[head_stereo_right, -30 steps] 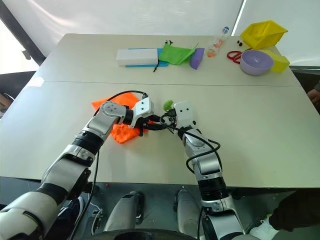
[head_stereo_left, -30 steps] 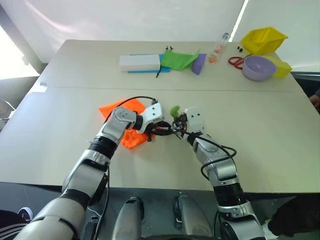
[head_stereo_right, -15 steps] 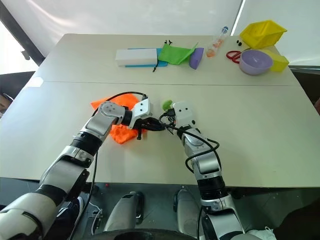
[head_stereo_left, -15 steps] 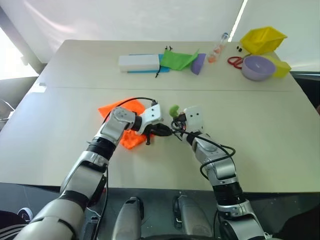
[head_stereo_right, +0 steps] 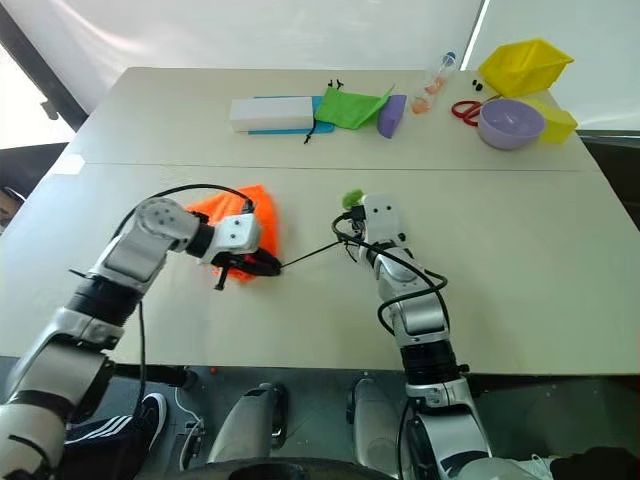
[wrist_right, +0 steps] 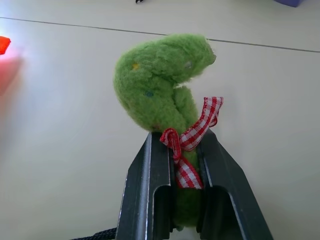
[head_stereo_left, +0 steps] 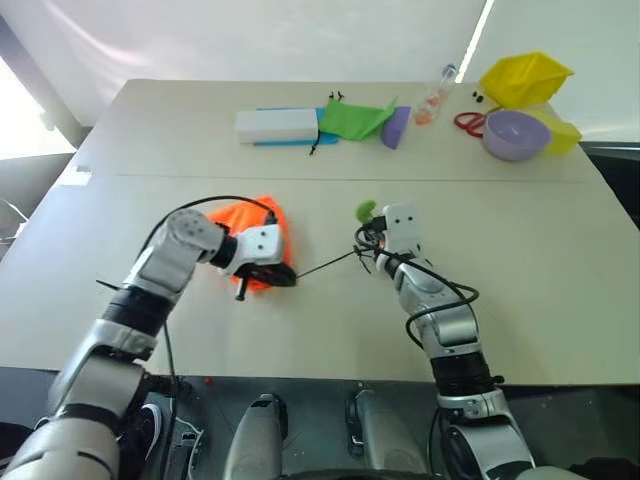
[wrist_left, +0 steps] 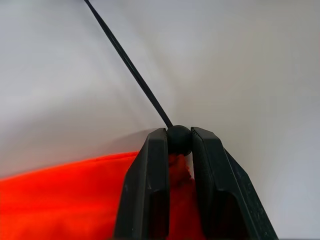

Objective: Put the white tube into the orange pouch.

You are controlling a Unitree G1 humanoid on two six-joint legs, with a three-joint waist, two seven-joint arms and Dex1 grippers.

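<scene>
Left wrist view: left gripper [wrist_left: 179, 145] pinches the black cord stopper [wrist_left: 178, 138] at the orange pouch [wrist_left: 65, 200] mouth — soft, limp fabric. Right gripper [wrist_right: 186, 160], well apart, clamps the cord's green plush charm [wrist_right: 157, 82]. White tube unseen — presumably inside.

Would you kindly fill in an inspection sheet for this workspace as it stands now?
Surface: pale table, seam across.
Job's things: orange pouch bunched near the middle; white tube nothing seen.
Clutter: white box, green pouch, bottle, scissors, purple bowl, yellow bins along the far edge.
Grippers: left gripper clamps the pouch's cord bead; right gripper clamps the green plush charm.
Cables: black cord taut between the grippers.
Surroundings: white backdrop.
</scene>
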